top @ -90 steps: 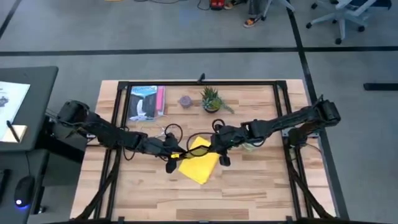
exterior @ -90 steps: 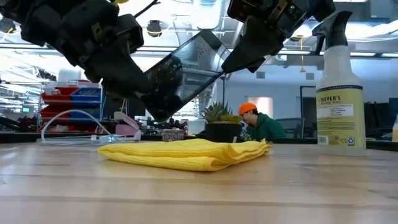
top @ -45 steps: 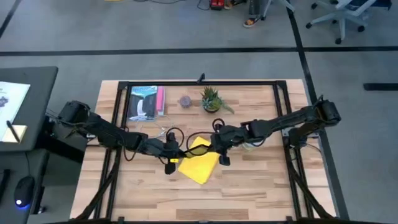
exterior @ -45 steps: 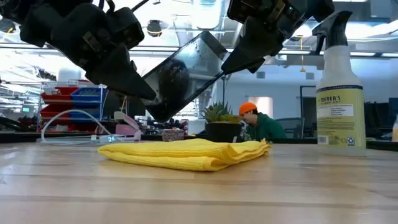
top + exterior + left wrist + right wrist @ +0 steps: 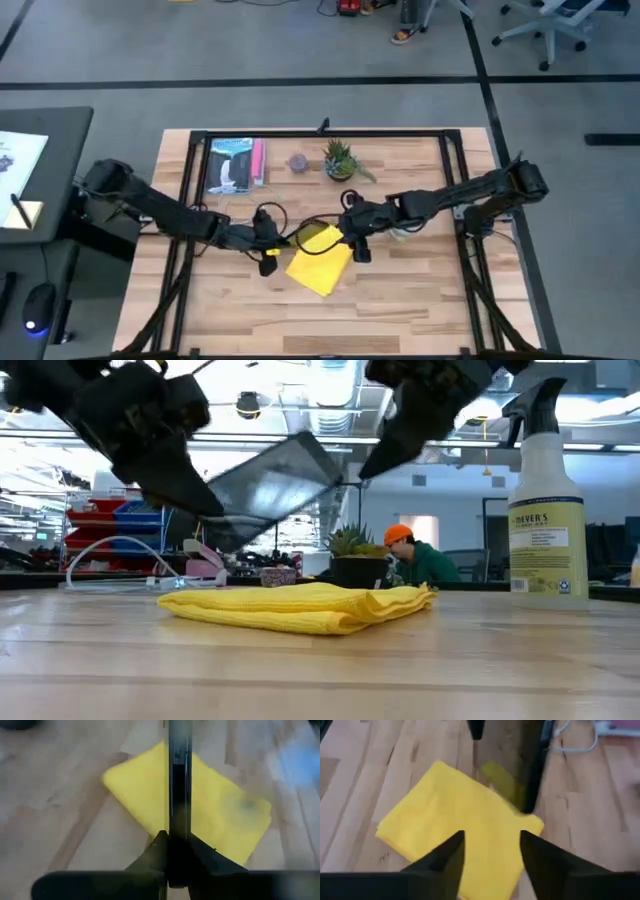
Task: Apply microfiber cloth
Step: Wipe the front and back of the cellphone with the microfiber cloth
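Since a second ago my left gripper (image 5: 266, 243) has drawn back toward the left, carrying the black smartphone (image 5: 268, 488) with it, and the phone now tilts flatter above the table than it did. My left fingers are clamped on the phone's edge; in the left wrist view I see it edge-on, rising straight out from between them. My right gripper (image 5: 356, 240) has let the phone go: its fingers (image 5: 445, 862) stand apart with nothing between them, hovering over the right part of the cloth.

Flat on the wooden table (image 5: 420, 290) lies the microfiber cloth (image 5: 321, 259), folded, bright yellow, about mid-table. From above, its long axis runs diagonally, from far-right down to near-left. What the next move turns on, as I judge it, is this: the cloth lies directly beneath my open right gripper and only just right of the phone held in my left. My right arm is therefore the nearer one to pick it up, coming straight down onto its far-right corner, while my left holds the phone steady for wiping.
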Available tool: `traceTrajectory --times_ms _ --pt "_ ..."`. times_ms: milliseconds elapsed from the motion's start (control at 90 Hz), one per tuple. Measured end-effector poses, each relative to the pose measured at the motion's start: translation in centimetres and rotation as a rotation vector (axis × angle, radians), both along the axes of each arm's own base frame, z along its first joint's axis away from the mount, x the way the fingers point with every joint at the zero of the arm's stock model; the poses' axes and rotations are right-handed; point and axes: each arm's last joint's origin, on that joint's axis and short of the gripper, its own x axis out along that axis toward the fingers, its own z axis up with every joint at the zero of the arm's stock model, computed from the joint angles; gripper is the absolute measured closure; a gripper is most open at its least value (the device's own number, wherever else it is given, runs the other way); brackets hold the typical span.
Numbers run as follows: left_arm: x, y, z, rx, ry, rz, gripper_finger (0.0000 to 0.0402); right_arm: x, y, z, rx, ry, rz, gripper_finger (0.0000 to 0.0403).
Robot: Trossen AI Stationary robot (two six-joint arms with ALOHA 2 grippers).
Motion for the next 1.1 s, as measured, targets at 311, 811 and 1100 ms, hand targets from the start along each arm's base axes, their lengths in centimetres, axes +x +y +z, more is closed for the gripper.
traceTrajectory --times_ms 311,811,1100 --pt "-4.2 1.1 2.3 0.0 0.008 0.173 0.0391 4.8 3.0 1.2 -0.037 -0.031 0.093 0.0145" --pt "-5.3 0.2 1.5 -0.127 0.078 0.146 0.0389 8.3 6.8 -10.3 0.035 0.19 -0.247 0.0145" --pt "-5.1 0.1 1.2 -0.157 0.057 0.093 0.0388 8.6 6.2 -13.8 0.054 0.251 -0.412 0.015"
